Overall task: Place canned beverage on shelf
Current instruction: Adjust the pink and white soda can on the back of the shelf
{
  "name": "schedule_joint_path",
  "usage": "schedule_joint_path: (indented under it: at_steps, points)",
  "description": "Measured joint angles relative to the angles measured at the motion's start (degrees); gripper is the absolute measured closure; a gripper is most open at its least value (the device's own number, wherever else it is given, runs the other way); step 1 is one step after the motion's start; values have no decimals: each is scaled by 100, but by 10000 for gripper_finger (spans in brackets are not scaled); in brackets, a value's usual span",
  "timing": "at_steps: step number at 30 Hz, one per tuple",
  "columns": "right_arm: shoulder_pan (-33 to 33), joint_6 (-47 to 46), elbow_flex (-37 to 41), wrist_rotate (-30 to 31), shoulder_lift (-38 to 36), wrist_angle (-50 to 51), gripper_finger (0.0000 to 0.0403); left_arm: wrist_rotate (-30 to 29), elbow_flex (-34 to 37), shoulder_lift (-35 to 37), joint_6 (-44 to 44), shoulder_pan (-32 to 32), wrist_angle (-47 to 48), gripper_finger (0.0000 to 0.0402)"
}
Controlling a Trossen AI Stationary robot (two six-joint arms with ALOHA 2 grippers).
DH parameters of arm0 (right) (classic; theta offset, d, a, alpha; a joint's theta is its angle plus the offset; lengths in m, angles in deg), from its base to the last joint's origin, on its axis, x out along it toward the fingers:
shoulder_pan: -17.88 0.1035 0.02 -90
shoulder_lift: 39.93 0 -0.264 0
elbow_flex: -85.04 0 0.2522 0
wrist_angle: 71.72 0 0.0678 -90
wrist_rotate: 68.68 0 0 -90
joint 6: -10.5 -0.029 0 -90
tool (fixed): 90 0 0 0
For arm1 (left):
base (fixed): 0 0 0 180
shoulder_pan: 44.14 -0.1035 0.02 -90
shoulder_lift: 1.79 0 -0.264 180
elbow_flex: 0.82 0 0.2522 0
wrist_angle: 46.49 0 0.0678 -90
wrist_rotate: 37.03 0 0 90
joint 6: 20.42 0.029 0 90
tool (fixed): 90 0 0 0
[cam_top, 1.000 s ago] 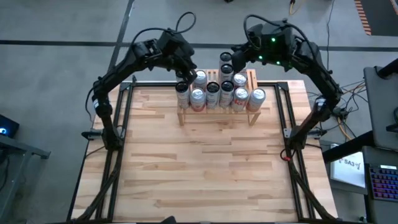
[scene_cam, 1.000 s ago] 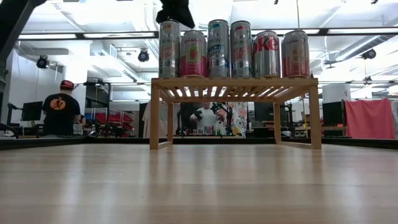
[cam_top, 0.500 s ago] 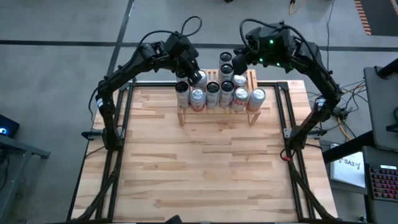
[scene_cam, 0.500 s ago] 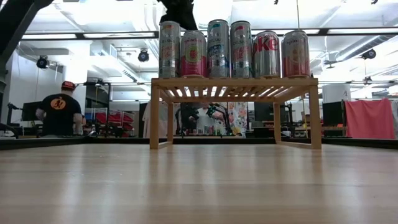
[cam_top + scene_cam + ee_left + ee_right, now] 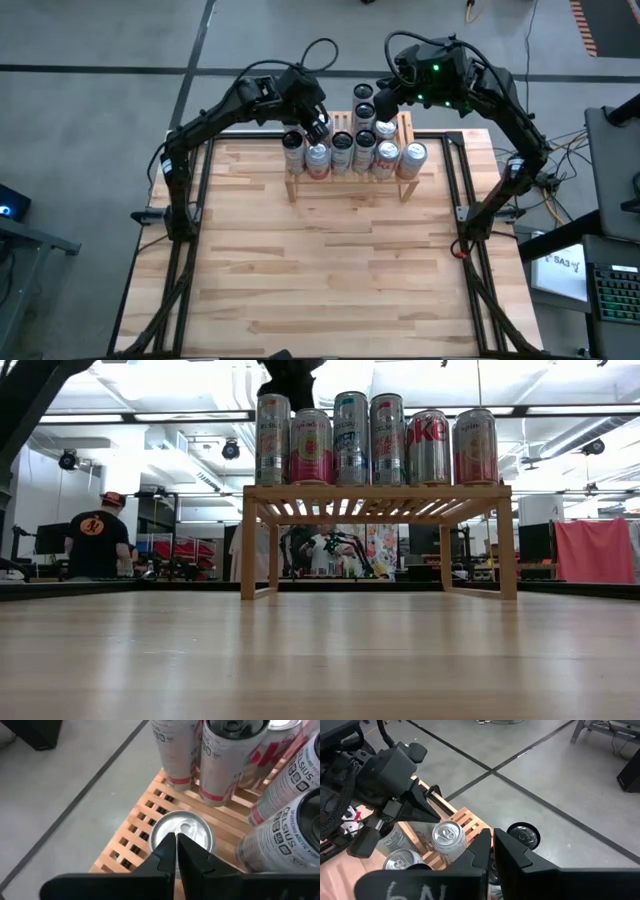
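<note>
A: Aluminium all along the top of it — the shelf sits at twelve o'clock on the table, and the low view shows six cans in its front row, all upright on the slats.

B: And the grippers?

A: The left gripper hovers over the shelf's ten o'clock corner, fingers pressed together on nothing. Its wrist camera looks straight down on the silver-topped can standing near the slatted edge; whether the tips touch the lid cannot be told. The right gripper hangs past the back edge, toward one o'clock, pinched closed and empty too, above a dark-topped can in the rack's back row.

B: How would a can like that handle?

A: Probably stiff if full, fairly heavy for its width, smooth and slippery on the printed wall. Thin metal dents, so a moderate squeeze. The best hold looks like mid-body, fingers on opposite sides, not the lid. The neighbours are tightly packed, so a nudge could topple one.
</note>
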Motion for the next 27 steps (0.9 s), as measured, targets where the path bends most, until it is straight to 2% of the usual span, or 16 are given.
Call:
schedule_joint_path:
  at_steps: [3,7,27]
  points:
    - [0,0,0,0,0,-1,390,2,0,19,29,-5,18,402]
    - [0,-11,0,0,0,-1,390,287,18,21,43,5,18,402]
    - [0,-142,0,0,2,-1,390,301,133,-25,135,19,40,402]
